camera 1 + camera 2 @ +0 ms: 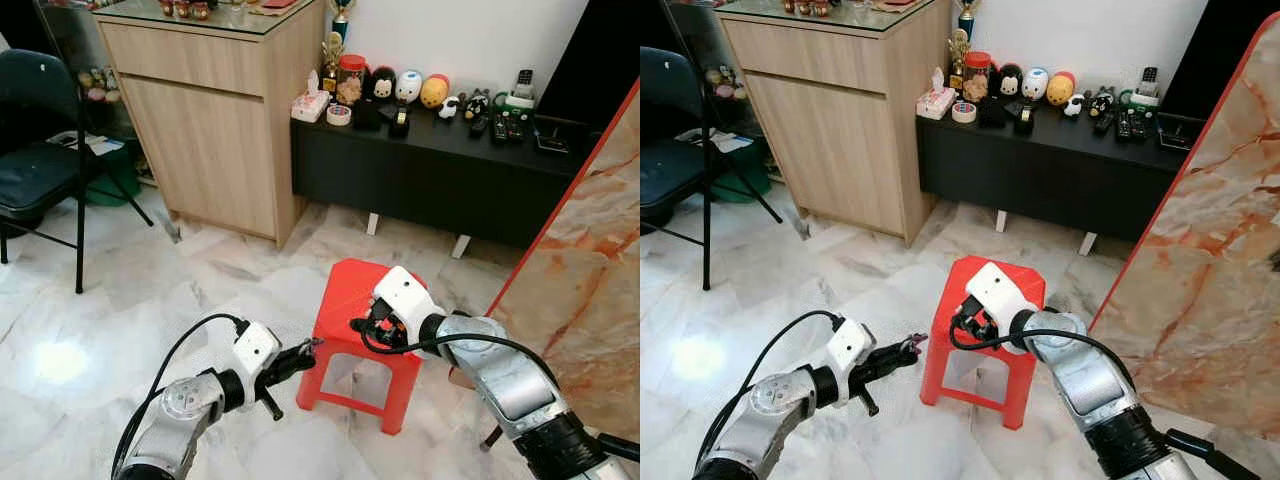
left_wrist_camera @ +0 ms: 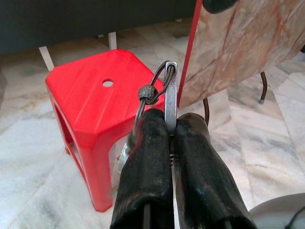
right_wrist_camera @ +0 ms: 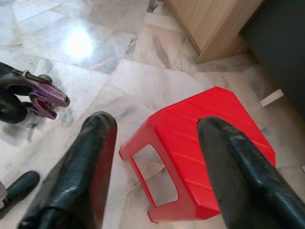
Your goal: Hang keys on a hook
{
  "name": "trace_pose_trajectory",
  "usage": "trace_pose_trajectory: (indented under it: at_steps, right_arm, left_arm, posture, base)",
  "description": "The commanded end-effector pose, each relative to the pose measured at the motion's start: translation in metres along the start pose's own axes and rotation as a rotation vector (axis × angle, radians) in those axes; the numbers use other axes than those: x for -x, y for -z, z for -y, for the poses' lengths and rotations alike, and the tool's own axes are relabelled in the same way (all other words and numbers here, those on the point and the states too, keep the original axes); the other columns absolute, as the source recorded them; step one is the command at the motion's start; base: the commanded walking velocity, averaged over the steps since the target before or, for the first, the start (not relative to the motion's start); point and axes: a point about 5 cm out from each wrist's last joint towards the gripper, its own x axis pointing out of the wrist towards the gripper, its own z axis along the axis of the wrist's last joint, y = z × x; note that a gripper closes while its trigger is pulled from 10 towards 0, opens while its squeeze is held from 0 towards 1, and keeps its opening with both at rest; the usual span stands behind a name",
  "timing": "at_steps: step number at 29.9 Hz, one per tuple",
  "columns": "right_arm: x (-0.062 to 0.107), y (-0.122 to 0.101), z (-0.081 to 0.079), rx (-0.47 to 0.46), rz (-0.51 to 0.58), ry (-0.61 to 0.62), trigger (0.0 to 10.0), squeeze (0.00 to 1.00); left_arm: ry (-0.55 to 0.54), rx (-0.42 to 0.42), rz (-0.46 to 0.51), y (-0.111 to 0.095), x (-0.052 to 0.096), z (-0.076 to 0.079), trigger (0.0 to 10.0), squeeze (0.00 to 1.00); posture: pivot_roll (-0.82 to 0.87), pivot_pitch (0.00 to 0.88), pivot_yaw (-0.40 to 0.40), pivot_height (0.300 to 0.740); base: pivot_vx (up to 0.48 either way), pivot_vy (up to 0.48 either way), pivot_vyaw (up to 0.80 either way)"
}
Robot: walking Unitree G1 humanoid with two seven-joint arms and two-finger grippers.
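My left gripper (image 1: 300,352) is high over the floor, just left of a red plastic stool (image 1: 345,290). It is shut on the keys (image 2: 169,90): a flat metal piece with a wire ring and a dark bead sticking out past the fingertips (image 2: 152,129). The right wrist view shows a purple clip of the keys (image 3: 46,97) at the left gripper's tip. My right gripper (image 3: 156,123) hovers over the stool's top (image 3: 209,129) and is open, with nothing between its fingers.
A marble-patterned panel with a red edge (image 1: 590,280) stands close on the right. Behind the stool are a low black console (image 1: 430,175) carrying toys and remotes, and a wooden cabinet (image 1: 210,130). A black folding chair (image 1: 40,150) stands far left on the marble floor.
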Motion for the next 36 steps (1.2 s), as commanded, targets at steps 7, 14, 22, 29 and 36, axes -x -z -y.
trace_pose_trajectory:
  at_steps: [7, 14, 22, 29, 36]
  right_arm:
    - [-0.003, 0.014, 0.015, 0.054, -0.073, 0.135, 10.0, 0.00]
    - [-0.006, 0.033, 0.021, -0.020, -0.088, 0.236, 10.0, 0.00]
    - [-0.003, 0.019, 0.020, -0.064, 0.058, 0.184, 10.0, 0.00]
    - [0.002, 0.004, 0.014, -0.114, 0.235, 0.088, 10.0, 0.00]
    - [0.012, 0.025, 0.017, -0.007, 0.145, -0.012, 10.0, 0.00]
  left_arm:
    - [0.006, 0.000, 0.003, -0.003, 0.003, -0.003, 0.0, 0.00]
    - [0.004, -0.062, -0.008, -0.007, 0.006, -0.004, 0.0, 0.00]
    - [0.035, -0.083, 0.041, -0.024, 0.003, -0.003, 0.0, 0.00]
    - [0.031, -0.069, 0.076, -0.032, 0.000, -0.006, 0.0, 0.00]
    - [0.064, -0.044, 0.071, -0.035, 0.005, -0.005, 0.0, 0.00]
  posture:
    - [0.04, 0.057, -0.072, 0.740]
    - [0.05, 0.057, -0.073, 0.740]
    - [0.05, 0.057, -0.073, 0.740]
    - [0.04, 0.051, -0.068, 0.740]
    - [0.04, 0.053, -0.068, 0.740]
  base:
    - [0.000, 0.000, 0.00]
    - [0.000, 0.000, 0.00]
    - [0.000, 0.000, 0.00]
    - [0.000, 0.000, 0.00]
    - [0.000, 0.000, 0.00]
